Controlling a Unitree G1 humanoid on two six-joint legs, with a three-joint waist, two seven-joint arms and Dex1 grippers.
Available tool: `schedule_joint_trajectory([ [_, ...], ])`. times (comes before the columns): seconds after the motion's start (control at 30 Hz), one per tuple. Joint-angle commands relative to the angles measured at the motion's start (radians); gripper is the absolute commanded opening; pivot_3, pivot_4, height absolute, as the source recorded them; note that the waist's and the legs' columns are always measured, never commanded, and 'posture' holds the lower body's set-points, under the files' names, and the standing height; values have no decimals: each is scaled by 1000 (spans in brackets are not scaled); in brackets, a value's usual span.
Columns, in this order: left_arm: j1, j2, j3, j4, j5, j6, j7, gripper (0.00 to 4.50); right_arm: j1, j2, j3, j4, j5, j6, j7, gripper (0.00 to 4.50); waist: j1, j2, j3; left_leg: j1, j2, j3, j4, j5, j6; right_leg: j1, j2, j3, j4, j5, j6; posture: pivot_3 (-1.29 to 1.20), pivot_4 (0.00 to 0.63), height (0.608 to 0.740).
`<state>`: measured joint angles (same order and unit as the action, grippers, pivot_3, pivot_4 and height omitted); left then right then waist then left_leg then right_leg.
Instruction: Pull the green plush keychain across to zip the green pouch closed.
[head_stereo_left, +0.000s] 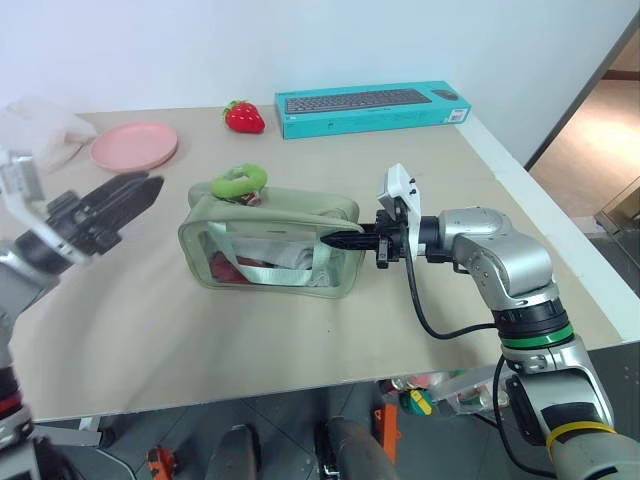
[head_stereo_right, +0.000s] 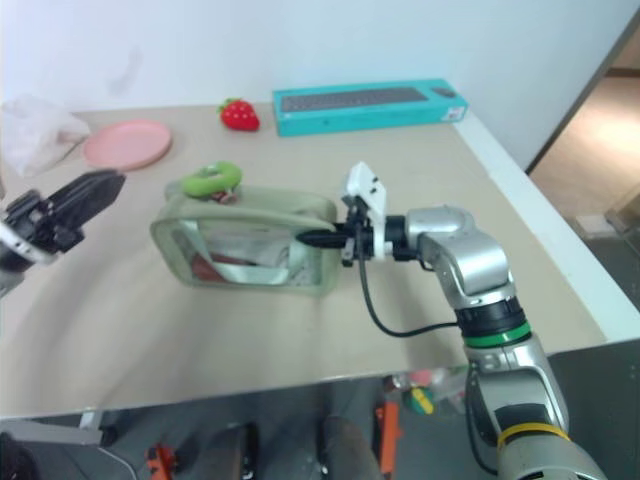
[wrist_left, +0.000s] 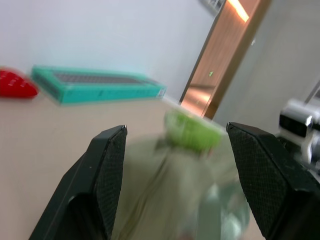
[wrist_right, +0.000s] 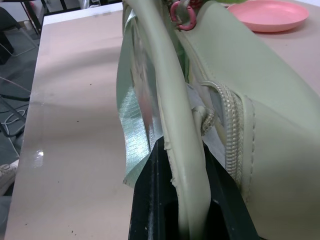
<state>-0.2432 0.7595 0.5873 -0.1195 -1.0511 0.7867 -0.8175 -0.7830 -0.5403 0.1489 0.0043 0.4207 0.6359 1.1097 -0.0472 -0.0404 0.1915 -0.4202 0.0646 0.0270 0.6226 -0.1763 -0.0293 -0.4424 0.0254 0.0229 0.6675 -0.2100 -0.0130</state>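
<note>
While my right gripper stays out of the pull itself, its black fingers pinched together on the rim at the right end of the green pouch, what matters is how the green plush keychain lies from my left gripper. The keychain sits on top of the pouch at its left end, just right of and slightly beyond my left fingers, which stand wide apart and touch nothing. The pouch's long axis runs left to right across the table, and I judge both arms about equally near to the keychain. The keychain is a fuzzy lime ring on a small pink ring; the pouch is soft, boxy sage fabric with clear plastic sides, red items inside.
</note>
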Motion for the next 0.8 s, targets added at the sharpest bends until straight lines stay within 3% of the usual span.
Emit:
schedule_joint_trajectory([
  [0.03,58,17,-12,-32,44,-35,-51,3287,-12,5,-13,-21,13,-9,3,0,1,-1,0,0,0,0,0,0,0,0,0,-1,0,0,0,0,150,740],
  [0.2,80,-11,-96,-49,100,-55,-57,3287,-13,3,-12,-20,11,-9,4,0,2,-1,0,0,0,0,1,0,0,0,0,0,0,-2,-6,0,150,740],
  [0.47,10,-49,-194,6,161,-93,-74,3287,-10,-5,-19,-34,15,3,-4,0,2,-1,-1,0,0,0,0,0,0,0,1,0,0,1,-1,0,150,740],
  [0.8,-7,-65,-200,2,163,-102,-93,42,-4,-13,-20,-38,16,5,-8,0,2,-1,-1,-1,0,0,0,0,0,0,1,1,0,1,-1,0,150,740],
])
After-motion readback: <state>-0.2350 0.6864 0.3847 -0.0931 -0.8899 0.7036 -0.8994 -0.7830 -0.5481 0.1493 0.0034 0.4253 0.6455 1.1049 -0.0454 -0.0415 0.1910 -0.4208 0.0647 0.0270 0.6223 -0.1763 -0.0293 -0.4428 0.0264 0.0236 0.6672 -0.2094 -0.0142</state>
